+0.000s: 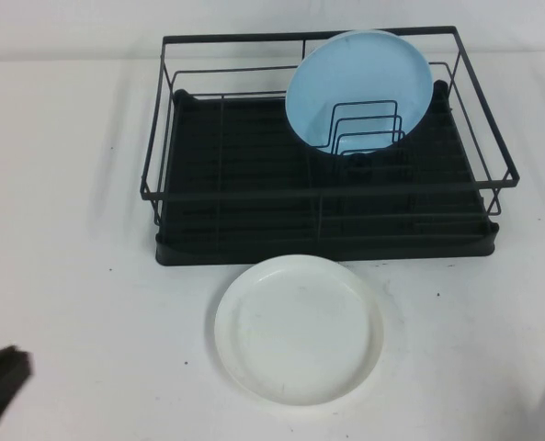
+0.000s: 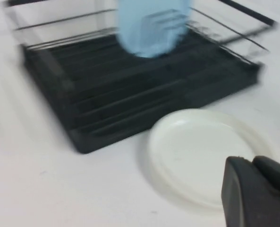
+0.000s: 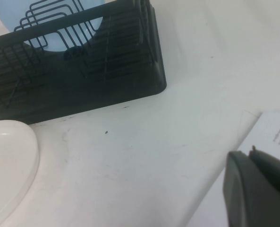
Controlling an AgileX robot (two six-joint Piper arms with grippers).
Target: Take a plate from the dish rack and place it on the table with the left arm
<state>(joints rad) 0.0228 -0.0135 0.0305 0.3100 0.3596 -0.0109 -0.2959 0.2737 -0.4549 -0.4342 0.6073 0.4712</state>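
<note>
The white plate (image 1: 299, 329) lies flat on the table (image 1: 70, 184) just in front of the black dish rack (image 1: 323, 220). It also shows in the left wrist view (image 2: 201, 153) and at the edge of the right wrist view (image 3: 7, 165). My left gripper (image 1: 1, 381) is at the near left corner of the table, well apart from the plate, shut and empty (image 2: 250, 163). My right gripper (image 3: 250, 156) is shut and empty, low at the near right, over the table; the high view does not show it.
A light blue plate (image 1: 359, 92) stands upright against the wire dividers at the back right of the rack. A white paper with print (image 3: 279, 132) lies on the table by my right gripper.
</note>
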